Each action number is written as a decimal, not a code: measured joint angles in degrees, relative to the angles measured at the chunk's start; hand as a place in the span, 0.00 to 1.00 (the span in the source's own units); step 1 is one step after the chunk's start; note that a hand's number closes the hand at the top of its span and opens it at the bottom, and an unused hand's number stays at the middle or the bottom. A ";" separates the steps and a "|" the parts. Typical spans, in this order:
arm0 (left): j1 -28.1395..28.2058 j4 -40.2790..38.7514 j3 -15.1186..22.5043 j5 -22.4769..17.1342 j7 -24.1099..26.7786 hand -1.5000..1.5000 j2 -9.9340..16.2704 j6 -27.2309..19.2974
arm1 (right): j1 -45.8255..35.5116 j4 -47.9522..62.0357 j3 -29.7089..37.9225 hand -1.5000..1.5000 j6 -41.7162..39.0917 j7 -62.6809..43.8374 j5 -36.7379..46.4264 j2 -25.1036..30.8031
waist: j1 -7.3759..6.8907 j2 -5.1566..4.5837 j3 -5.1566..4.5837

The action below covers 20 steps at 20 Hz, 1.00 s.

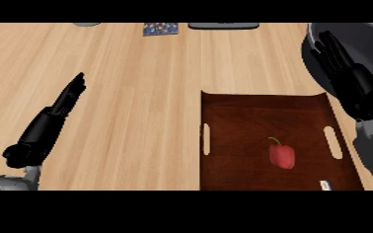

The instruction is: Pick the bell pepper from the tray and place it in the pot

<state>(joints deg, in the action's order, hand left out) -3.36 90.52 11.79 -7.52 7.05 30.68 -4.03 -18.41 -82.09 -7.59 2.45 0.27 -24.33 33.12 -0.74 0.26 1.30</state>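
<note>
A red bell pepper [282, 155] with a green stem lies on the dark brown tray [241, 118], right of the tray's middle. The dark pot [360, 37] shows at the right edge, partly hidden by my right hand. My right hand [346, 71] is raised at the right, above the tray's far right corner, fingers straight and open, holding nothing. My left hand [62, 101] rests at the left over bare counter, fingers straight, far from the tray.
The tray has slot handles on its left [207, 139] and right [334, 143] sides. Along the counter's far edge sit a small patterned item [161, 28], a dark flat object [224, 25] and a grey object [87, 24].
</note>
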 measured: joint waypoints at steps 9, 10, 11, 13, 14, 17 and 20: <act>2.23 -5.63 2.36 -3.94 -8.58 0.50 -6.37 -0.05 | 8.44 -4.88 -7.20 0.00 15.70 1.67 21.63 1.82 | 4.13 0.23 -1.63; 2.67 -6.11 2.44 -4.58 -9.08 0.50 -6.98 -0.01 | 9.25 -5.67 -6.92 0.00 19.39 3.70 24.18 1.13 | 4.66 0.38 -1.57; 3.04 -6.66 2.51 -5.18 -9.54 0.50 -7.52 0.10 | 10.08 -6.93 -6.75 0.00 22.93 6.12 25.98 -0.38 | 5.05 0.47 -1.48; 3.17 -7.35 2.77 -5.87 -10.36 0.50 -8.43 0.21 | 12.51 -9.68 -7.22 0.00 29.31 11.63 29.03 -4.04 | 5.20 0.50 -1.34; 3.00 -7.83 2.81 -6.08 -10.73 0.50 -8.75 0.27 | 14.20 -11.51 -8.01 0.00 32.22 14.07 30.61 -5.85 | 5.26 0.51 -1.33; 1.91 -8.30 3.11 -6.60 -12.35 0.50 -9.70 0.55 | 21.65 -17.91 -11.87 0.00 39.38 19.16 36.00 -9.66 | 4.71 0.45 -1.34; 0.48 -9.20 3.28 -6.63 -13.37 0.50 -10.28 1.31 | 29.18 -24.84 -16.05 0.00 42.62 14.41 43.34 -9.31 | 3.76 0.27 -1.43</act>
<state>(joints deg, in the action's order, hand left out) -2.89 81.32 15.07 -14.15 -6.32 20.40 -2.72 10.77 -106.93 -23.64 45.07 14.68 19.02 23.81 3.01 0.53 -0.13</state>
